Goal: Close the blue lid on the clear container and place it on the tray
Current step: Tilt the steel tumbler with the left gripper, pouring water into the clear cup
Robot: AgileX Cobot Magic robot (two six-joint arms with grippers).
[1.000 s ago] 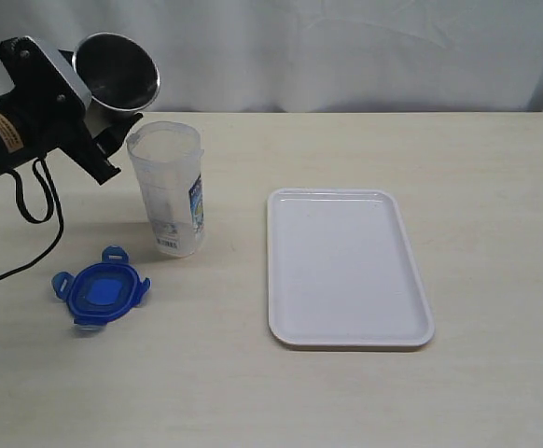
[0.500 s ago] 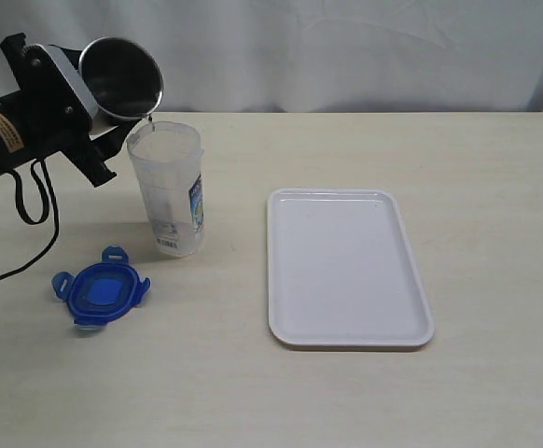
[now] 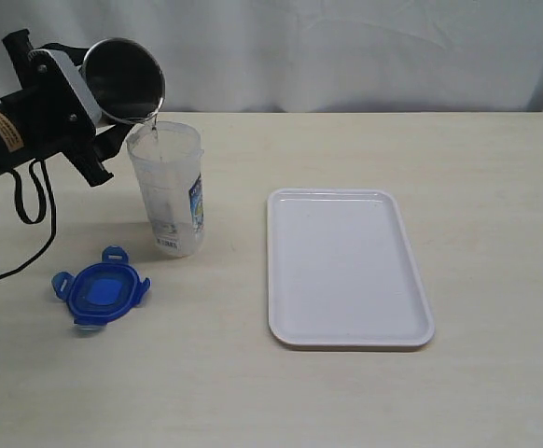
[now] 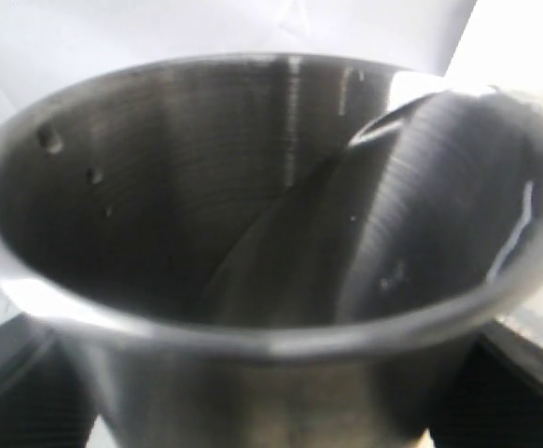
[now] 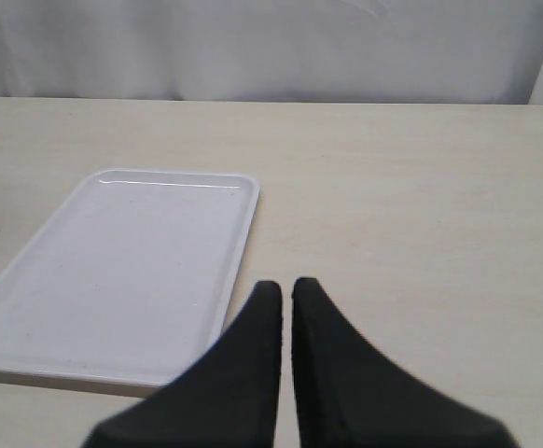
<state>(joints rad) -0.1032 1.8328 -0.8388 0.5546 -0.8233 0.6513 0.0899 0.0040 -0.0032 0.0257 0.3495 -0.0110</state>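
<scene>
The left gripper (image 3: 87, 101) is clenched on a steel cup (image 3: 122, 79), held tilted above and just left of the container (image 3: 169, 191), and a thin stream runs from the cup's lip into its open mouth. The lid (image 3: 102, 295) lies flat on the table (image 3: 495, 187), left of the container and nearer the camera, apart from it. The container stands upright, long axis vertical, uncapped. Right of the container, well apart, lies the tray (image 3: 346, 271), bare.

The right gripper (image 5: 285, 299) shows only in its wrist view, jaws pressed nearly together on nothing, beyond the tray from the container. The left arm is nearer the lid but is busy with the cup. There is one lid, one container, one tray and one cup.
</scene>
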